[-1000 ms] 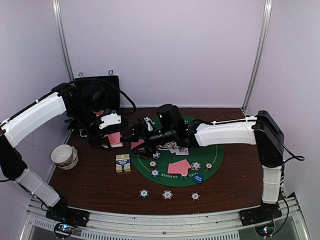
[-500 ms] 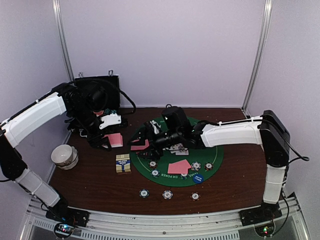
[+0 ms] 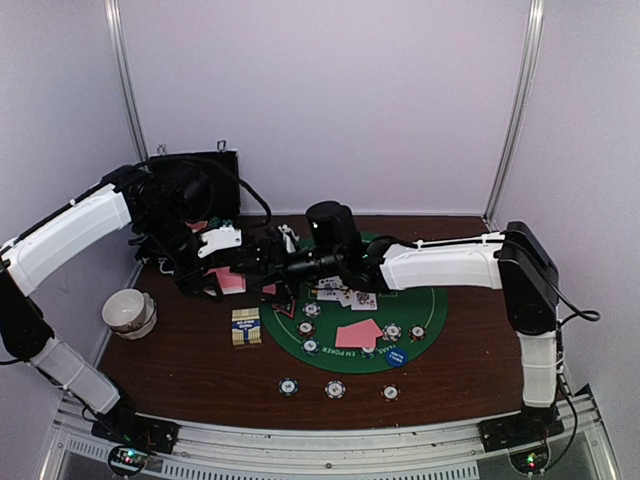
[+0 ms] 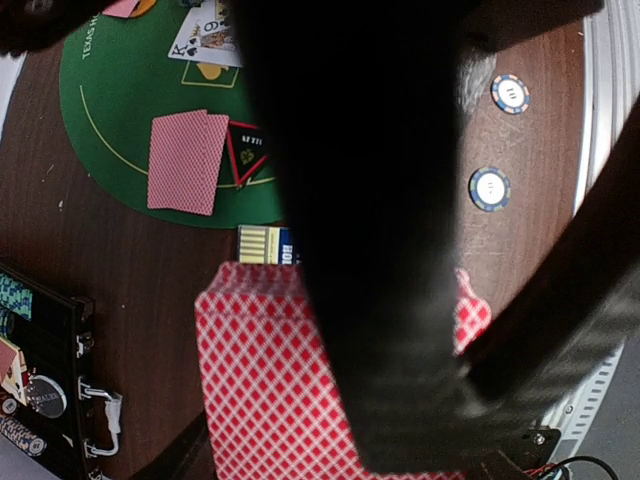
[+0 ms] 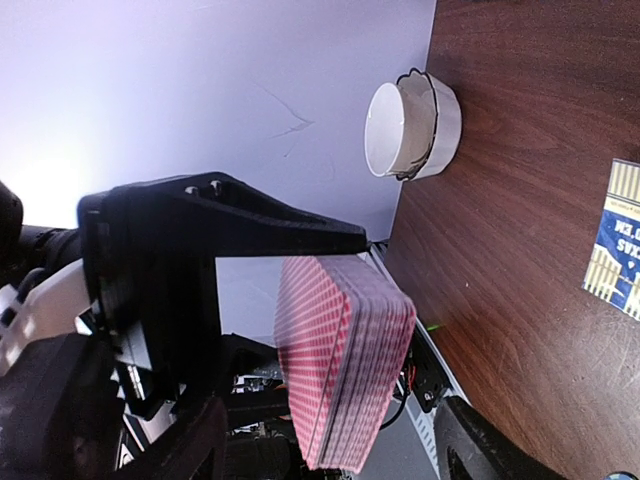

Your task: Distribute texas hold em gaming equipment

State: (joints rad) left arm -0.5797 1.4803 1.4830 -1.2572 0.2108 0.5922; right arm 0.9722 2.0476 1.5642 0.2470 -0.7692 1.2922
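On the green mat [image 3: 425, 305] you already have part of the layout: a face-down pair of cards [image 3: 358, 335], some face-up cards [image 3: 345, 293], the triangle marker [image 4: 248, 153], several chips [image 3: 392, 332] and a blue disc [image 3: 397, 355], with three more chips on the bare surface [image 3: 480, 350] nearer you. Left of the mat, your left gripper [image 3: 214, 280] has its jaws clamped on the deck [image 4: 265, 390], holding it above the surface. Your right gripper [image 3: 262, 268] is at the deck with jaws apart on either side of it, no card pinched yet. I'd judge you mid-deal: most of the deck remains, so more cards are left to go out.
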